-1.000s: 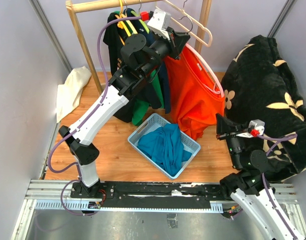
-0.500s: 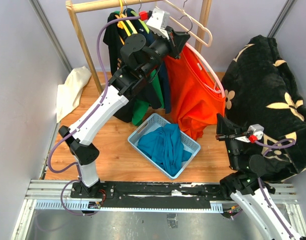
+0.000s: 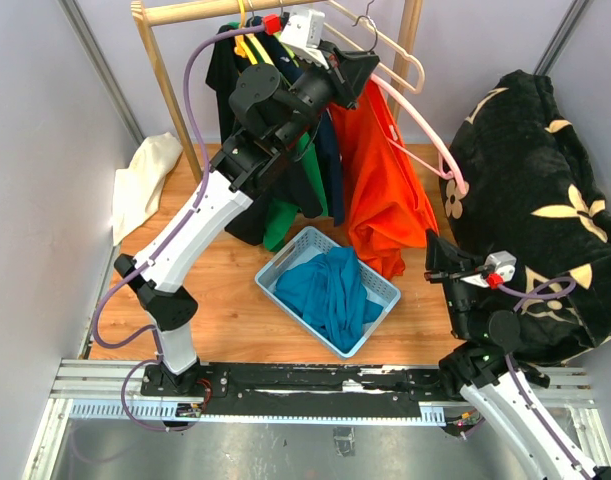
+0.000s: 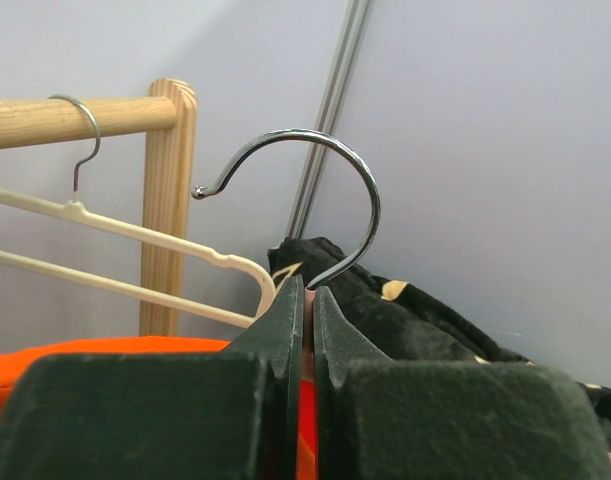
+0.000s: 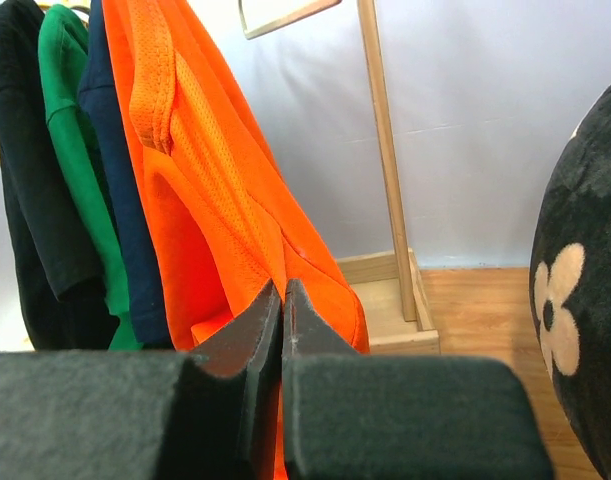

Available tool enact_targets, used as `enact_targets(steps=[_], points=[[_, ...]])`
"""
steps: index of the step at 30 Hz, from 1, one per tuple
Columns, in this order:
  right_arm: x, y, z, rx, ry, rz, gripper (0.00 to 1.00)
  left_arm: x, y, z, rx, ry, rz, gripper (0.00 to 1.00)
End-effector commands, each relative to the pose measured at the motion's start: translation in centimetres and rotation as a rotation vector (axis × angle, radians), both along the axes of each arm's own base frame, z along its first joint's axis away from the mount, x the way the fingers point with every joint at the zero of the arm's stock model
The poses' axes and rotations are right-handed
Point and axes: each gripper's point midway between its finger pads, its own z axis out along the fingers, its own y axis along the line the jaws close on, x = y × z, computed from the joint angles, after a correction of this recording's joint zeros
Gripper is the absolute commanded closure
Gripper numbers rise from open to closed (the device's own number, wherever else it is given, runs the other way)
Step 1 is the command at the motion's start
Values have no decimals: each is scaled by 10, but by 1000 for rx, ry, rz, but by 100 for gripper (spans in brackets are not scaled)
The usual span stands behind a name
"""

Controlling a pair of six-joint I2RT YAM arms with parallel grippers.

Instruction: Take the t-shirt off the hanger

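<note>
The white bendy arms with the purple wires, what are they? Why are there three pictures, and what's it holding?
Those are two robot arms, bolted side by side. The big picture comes from a camera above and behind them, so the left arm is on the left and the right arm is on the right. The other two pictures come from a small camera on each wrist, looking along that arm's dark jaws.

The left arm's jaws are shut on the metal hook of a pink hanger, which carries an orange t-shirt. The right arm's jaws are shut too, on the edge of the shirt.

On the wooden table lie a blue basket with a teal cloth inside, a cream cloth and a black flowery blanket. More shirts hang from the wooden rail.
</note>
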Motion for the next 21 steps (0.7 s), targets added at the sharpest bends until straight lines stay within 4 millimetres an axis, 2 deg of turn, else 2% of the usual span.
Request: enact_targets(steps=[1,7,10,13,15,17,21], points=[[2,1,3,-19,8,-8,99,-36,60,94,-215,-188,65,100],[0,3,16,-55,67,9,98,-34,56,84,-180,-181,63,99],[-5,6,27,-100,103,35,80,-33,49,71,-145,-173,49,100],[-13,12,42,-171,130,79,63,-31,35,51,-98,-157,20,99],[-17,11,47,-206,157,86,59,-30,28,42,-69,-154,18,99],[-21,3,57,-211,158,56,54,-30,23,34,-47,-151,19,100],[-32,-28,85,-168,115,-69,46,-32,16,25,1,-152,30,100]])
